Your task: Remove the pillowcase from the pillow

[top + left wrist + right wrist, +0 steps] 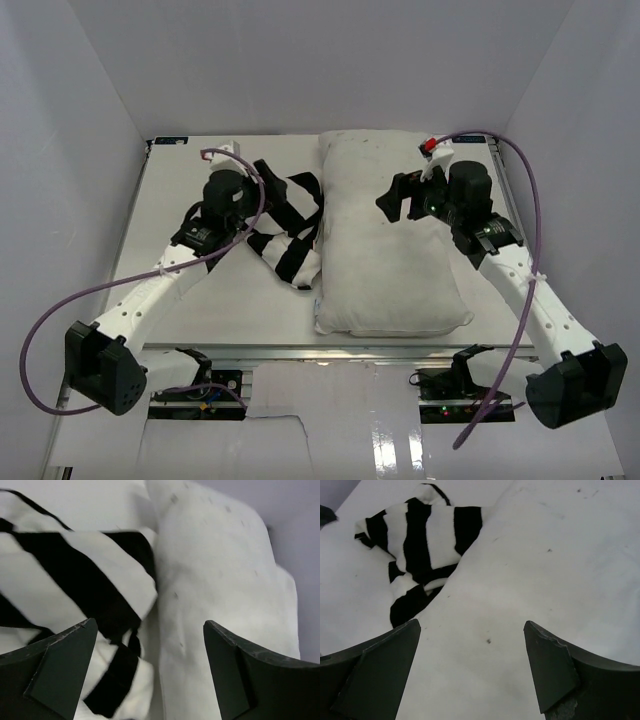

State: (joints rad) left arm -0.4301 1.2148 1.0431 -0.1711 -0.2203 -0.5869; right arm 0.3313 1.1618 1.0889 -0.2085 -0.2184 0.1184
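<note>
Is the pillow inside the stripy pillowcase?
No. The pillow lies bare on the table, and the pillowcase sits crumpled beside it, against its left edge. The folds hide the inside of the pillowcase, so nothing more shows there.

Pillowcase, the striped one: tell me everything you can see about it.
The pillowcase is soft fabric in broad black and white stripes, fully off the pillow and crumpled in a loose heap on the table. It lies along the pillow's left edge, touching it. The left gripper hangs over it, open, holding nothing.
</note>
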